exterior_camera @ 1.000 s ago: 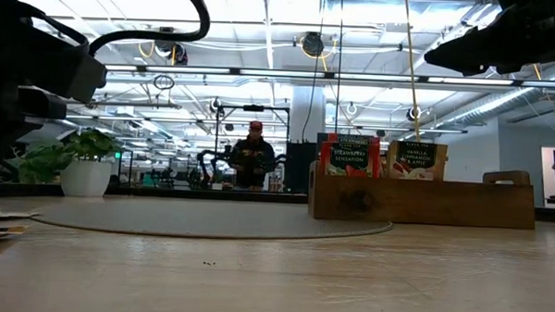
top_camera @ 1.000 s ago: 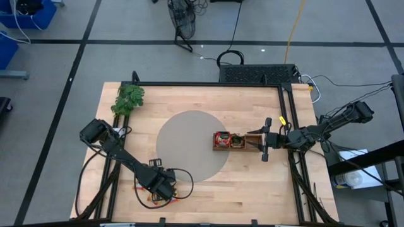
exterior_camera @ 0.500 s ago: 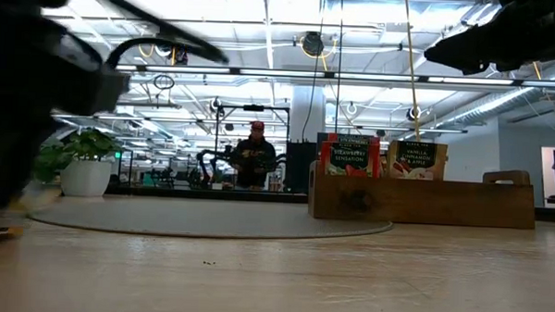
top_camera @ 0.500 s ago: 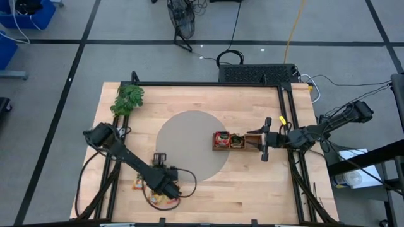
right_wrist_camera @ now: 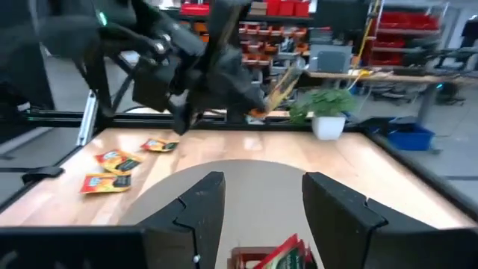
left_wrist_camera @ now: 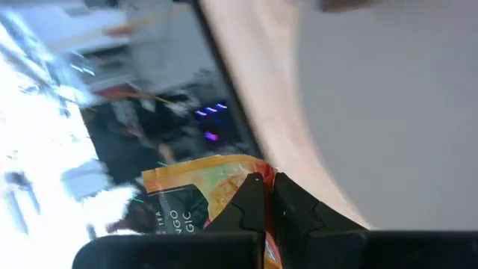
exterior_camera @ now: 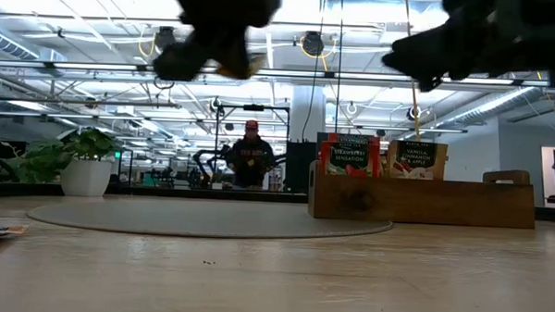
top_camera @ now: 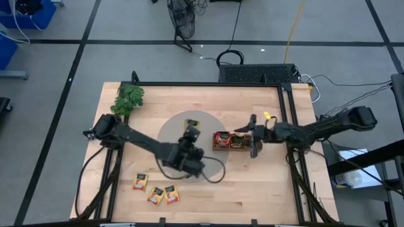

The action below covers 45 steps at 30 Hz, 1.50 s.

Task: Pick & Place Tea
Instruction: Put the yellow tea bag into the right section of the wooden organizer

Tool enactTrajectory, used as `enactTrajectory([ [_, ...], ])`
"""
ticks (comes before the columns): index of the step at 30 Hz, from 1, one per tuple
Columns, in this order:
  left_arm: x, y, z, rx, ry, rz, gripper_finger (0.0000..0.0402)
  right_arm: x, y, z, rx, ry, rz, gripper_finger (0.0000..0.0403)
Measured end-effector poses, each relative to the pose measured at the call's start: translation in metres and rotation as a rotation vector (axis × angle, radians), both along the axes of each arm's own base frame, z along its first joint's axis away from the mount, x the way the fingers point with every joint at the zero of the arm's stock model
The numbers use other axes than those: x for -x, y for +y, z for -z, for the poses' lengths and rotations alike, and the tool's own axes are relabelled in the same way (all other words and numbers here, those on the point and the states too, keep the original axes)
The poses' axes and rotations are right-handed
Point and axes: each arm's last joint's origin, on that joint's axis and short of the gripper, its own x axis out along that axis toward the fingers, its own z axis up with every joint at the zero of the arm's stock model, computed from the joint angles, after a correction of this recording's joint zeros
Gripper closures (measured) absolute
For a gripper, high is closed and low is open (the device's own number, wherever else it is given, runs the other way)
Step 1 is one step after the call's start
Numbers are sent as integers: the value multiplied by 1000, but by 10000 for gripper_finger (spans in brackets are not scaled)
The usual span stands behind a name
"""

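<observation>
My left gripper (top_camera: 189, 134) is above the grey round mat (top_camera: 170, 142), shut on an orange-yellow tea sachet (top_camera: 190, 124), which also shows in the left wrist view (left_wrist_camera: 196, 196). Three more orange-yellow sachets (top_camera: 156, 191) lie flat on the wood near the table's front left. The brown wooden tray (top_camera: 234, 142) stands at the mat's right edge, with a red sachet (exterior_camera: 349, 157) and a brown-beige one (exterior_camera: 416, 161) upright in it. My right gripper (top_camera: 252, 136) is open and empty over the tray's right end. My left gripper pinches the sachet between its two shut fingers (left_wrist_camera: 261, 203) at one edge (left_wrist_camera: 246, 181). The rest of the sachet sticks out beyond the fingertips. It is lifted clear, well above the mat, and tilted (right_wrist_camera: 284, 84).
A green leafy sprig in a white pot (top_camera: 128, 99) stands at the far left corner. A black frame (top_camera: 289, 113) runs along the table's edges. A person (exterior_camera: 250, 160) stands in the room far behind the table.
My left gripper has risen from the loose sachets at the front left and gone toward the tray, carrying one orange-yellow sachet, now lifted clear over the mat. My right gripper has gone a little toward the table's left, over the tray's end.
</observation>
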Motion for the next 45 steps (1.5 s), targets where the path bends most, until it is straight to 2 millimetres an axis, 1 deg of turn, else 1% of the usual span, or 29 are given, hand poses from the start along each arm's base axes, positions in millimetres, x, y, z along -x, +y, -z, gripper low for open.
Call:
enactTrajectory([
  [3,-18,8,-4,-40,4,79,392,-14,-14,9,-27,-15,-3,239],
  [5,-29,9,-6,-43,-9,135,392,-21,-23,14,-36,-45,-23,240],
  [8,-39,7,-9,-30,-10,224,392,-26,-39,17,-66,-97,-69,243],
  [12,-45,5,-12,-9,-34,279,392,-36,-60,21,-139,-81,-137,243],
  [15,-46,6,-12,-2,-26,283,392,-49,-69,19,-178,-72,-200,243],
  [18,-46,10,-9,28,-28,279,392,-64,-73,14,-183,-73,-273,241],
  [21,-44,11,-4,31,-18,273,392,-78,-77,8,-179,-73,-307,241],
  [26,-41,13,5,30,15,272,392,-91,-79,1,-195,-53,-364,241],
  [32,-41,15,7,18,34,277,392,-94,-78,-1,-200,-40,-382,243],
  [37,-40,13,5,-55,59,280,392,-94,-80,4,-218,2,-366,241],
  [45,-39,9,4,-122,85,284,392,-94,-82,3,-215,-5,-361,242],
])
